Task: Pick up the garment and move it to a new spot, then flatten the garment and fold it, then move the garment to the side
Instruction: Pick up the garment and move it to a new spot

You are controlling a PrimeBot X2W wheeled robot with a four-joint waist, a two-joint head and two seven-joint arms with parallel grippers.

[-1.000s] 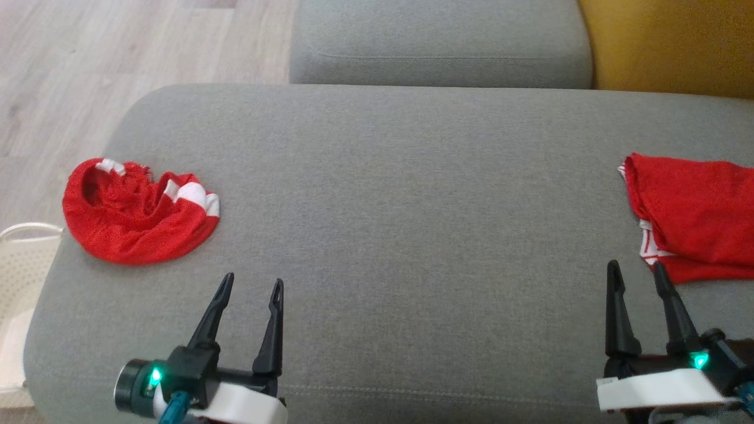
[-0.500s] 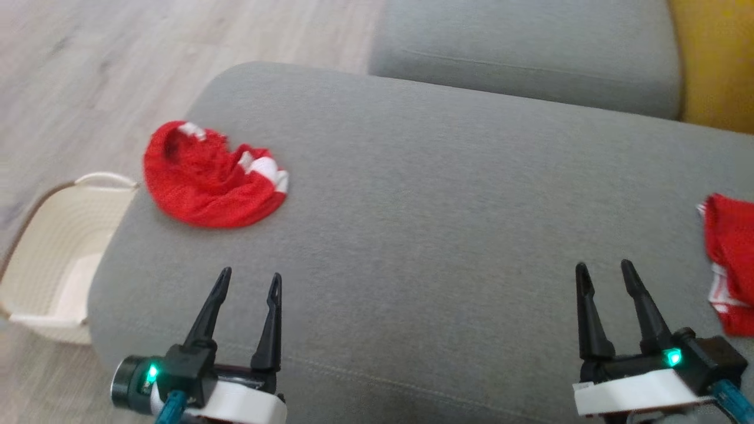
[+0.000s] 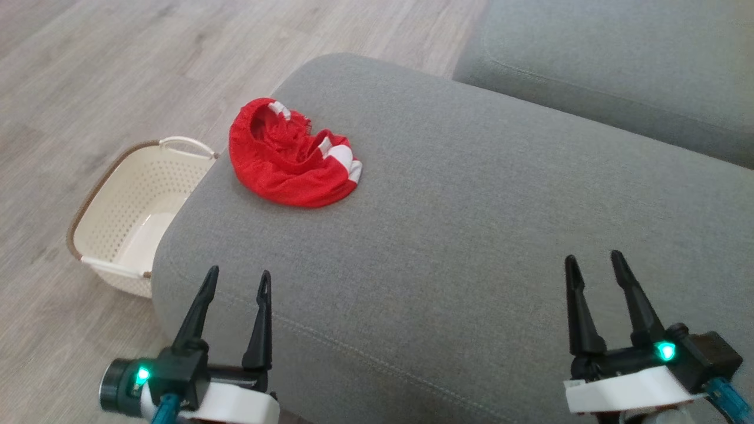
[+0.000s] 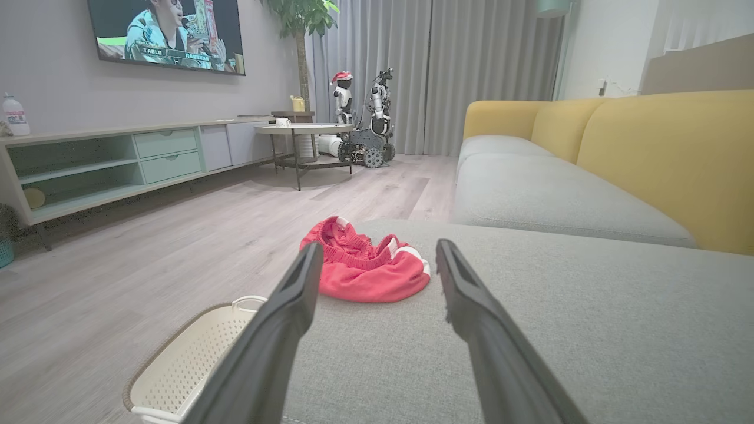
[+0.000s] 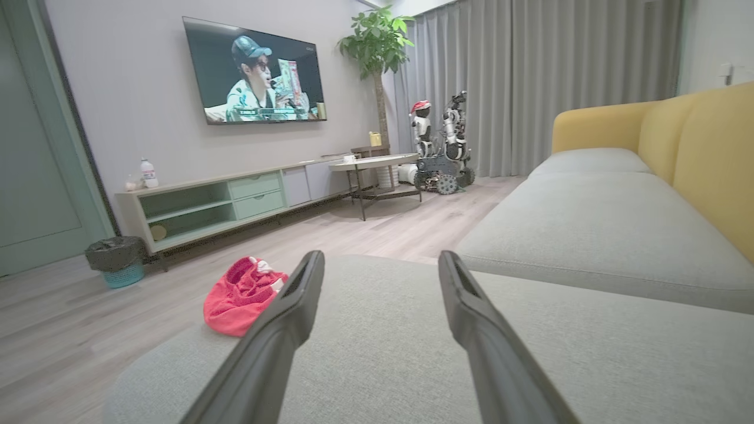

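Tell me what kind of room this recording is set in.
Most likely a home-style living room, though it may be staged. It has a wall-mounted TV above a low media console, a yellow-backed sofa with grey cushions, and a potted plant by floor-length curtains.

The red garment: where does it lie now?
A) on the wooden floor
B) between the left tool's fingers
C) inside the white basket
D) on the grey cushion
D: the red garment lies crumpled on the grey cushion, near the white basket.
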